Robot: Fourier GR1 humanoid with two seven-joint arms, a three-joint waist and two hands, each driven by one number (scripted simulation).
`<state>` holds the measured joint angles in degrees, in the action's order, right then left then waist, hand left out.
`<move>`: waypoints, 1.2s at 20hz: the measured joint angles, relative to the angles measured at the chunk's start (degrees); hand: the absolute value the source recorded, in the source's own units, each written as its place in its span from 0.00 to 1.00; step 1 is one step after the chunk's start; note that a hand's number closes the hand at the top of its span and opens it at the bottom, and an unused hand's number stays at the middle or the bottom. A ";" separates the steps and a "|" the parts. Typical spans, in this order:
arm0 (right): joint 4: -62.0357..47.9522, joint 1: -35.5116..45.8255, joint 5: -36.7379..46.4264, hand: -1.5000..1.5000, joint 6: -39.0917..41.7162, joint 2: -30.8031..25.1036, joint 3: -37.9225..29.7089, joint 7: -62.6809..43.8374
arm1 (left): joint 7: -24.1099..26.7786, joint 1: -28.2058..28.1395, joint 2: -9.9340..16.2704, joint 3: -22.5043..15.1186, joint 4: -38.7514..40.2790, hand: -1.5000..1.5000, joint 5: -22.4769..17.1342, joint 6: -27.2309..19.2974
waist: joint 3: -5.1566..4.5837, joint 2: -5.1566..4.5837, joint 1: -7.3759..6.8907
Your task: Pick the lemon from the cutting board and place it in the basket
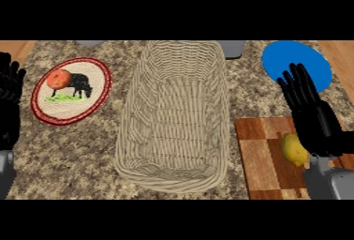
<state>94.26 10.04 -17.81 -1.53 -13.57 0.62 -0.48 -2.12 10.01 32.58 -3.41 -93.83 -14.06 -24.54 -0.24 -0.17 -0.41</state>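
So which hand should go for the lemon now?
Right. The right hand is open directly beside the lemon over the cutting board; the left hand rests at the far left edge, beyond the basket.

The right hand point(313, 117) covers the right side of the lemon point(293, 149) and a strip of the cutting board point(262, 159), whose near end runs out of view. Its fingertips overlap the blue plate point(290, 54). The left hand point(10, 101) is cut by the left edge. Two grey things at the desk's point(69, 154) far edge show only slivers.
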 measured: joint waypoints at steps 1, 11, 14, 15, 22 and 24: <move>-0.65 -0.05 0.30 1.00 0.63 0.23 0.12 0.59 | -0.32 0.64 -0.20 0.09 0.44 0.50 0.71 0.55 | 0.06 0.04 0.11; -6.89 5.84 -1.28 0.00 -1.76 7.91 3.81 2.87 | 1.88 1.66 -0.07 -7.69 2.50 0.50 5.02 9.44 | 0.43 0.11 0.80; -5.86 6.56 6.74 0.00 -10.13 10.69 8.78 2.15 | 2.92 1.37 -0.05 -7.99 3.73 0.50 5.05 11.56 | 0.26 0.18 0.60; -5.81 7.23 9.66 0.00 -12.64 10.53 9.54 1.27 | 2.97 1.10 -0.14 -8.31 3.45 0.50 5.22 11.81 | 0.22 0.24 0.51; -5.97 11.99 28.71 0.00 -17.07 -4.30 11.59 -14.29 | 3.39 0.69 0.20 -7.92 4.92 0.50 5.51 12.62 | -0.23 0.76 1.70; -6.35 13.81 31.78 0.00 -12.79 -10.33 12.28 -19.90 | 3.53 0.53 0.21 -7.95 4.93 0.50 5.61 12.73 | -0.33 0.90 1.74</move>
<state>87.91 23.85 13.96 -14.32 -23.90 12.90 -20.37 1.41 10.54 32.79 -11.37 -88.90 -8.45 -11.81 -0.56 0.73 1.33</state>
